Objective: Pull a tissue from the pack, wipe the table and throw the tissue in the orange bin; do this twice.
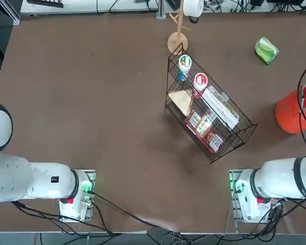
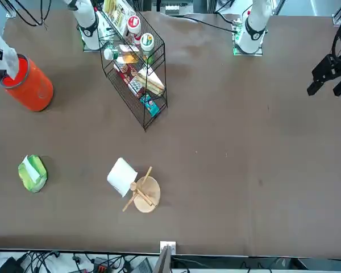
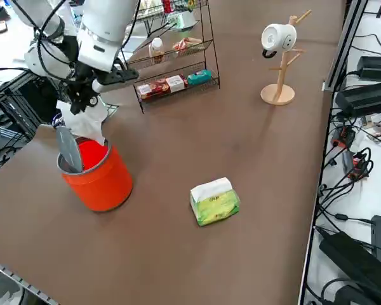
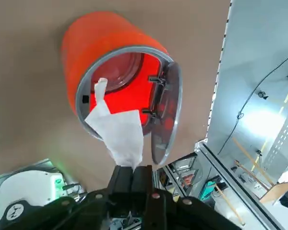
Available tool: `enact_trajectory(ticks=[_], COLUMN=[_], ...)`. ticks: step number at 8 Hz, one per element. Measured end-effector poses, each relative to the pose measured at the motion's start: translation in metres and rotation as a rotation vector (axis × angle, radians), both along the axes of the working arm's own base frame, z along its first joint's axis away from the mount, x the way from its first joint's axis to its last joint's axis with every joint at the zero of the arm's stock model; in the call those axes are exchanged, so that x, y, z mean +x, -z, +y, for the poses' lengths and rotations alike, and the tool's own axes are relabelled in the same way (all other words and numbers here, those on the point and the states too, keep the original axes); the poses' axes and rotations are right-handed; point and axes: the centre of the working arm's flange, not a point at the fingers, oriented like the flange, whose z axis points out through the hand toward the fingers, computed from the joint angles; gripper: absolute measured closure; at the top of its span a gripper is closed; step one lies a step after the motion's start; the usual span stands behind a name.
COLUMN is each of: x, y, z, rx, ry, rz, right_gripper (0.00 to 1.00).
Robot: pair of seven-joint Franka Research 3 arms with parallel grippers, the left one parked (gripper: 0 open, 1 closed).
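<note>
Top view: the orange bin (image 1: 290, 113) is seen at the right edge of the table (image 1: 92, 102), partly covered by the right arm; the pack (image 1: 266, 50) lies at the far right of the table, well apart from the bin; a black wire rack (image 1: 209, 113) with goods stands mid-table, and a wooden mug tree (image 1: 177, 41) with a white mug (image 1: 193, 7) is placed beyond it; the tool itself is not made out here. Front view: the bin (image 2: 28, 85) is shown at upper left, a white tissue (image 2: 9, 61) hangs over its rim under the arm; the pack (image 2: 32, 173) lies nearer the camera, apart from the bin; the rack (image 2: 137, 68) and mug tree (image 2: 142, 193) are seen toward the middle. Right side view: the right tool (image 3: 78, 101) is held just above the bin (image 3: 98, 175), clamped on the tissue (image 3: 86, 124), which dangles over the open mouth; the bin's grey lid (image 3: 68, 150) is tipped up; the pack (image 3: 214, 201) lies beside the bin, not touching. Right wrist view: the tool (image 4: 130, 175) is seen pinched tight on the tissue (image 4: 117, 132), with the bin (image 4: 115, 72) directly beneath and its lid (image 4: 166, 115) swung open.
</note>
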Motion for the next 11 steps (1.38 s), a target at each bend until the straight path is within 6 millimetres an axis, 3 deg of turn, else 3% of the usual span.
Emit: enact_trajectory(ticks=[2,4,7,9,11], x=[0.000,0.006,0.011,0.013,0.028], y=[0.022,0.046,0.069,0.071,0.054], z=[-0.020,-0.024,-0.023,-0.022,-0.015], rx=[0.004,0.008,0.014,0.013,0.013], ry=[0.008,0.002,-0.013,-0.020,-0.032], rz=[0.001,0.025,0.049,0.043,-0.010], right_gripper=[0.99,0.99,0.85,0.49,0.07])
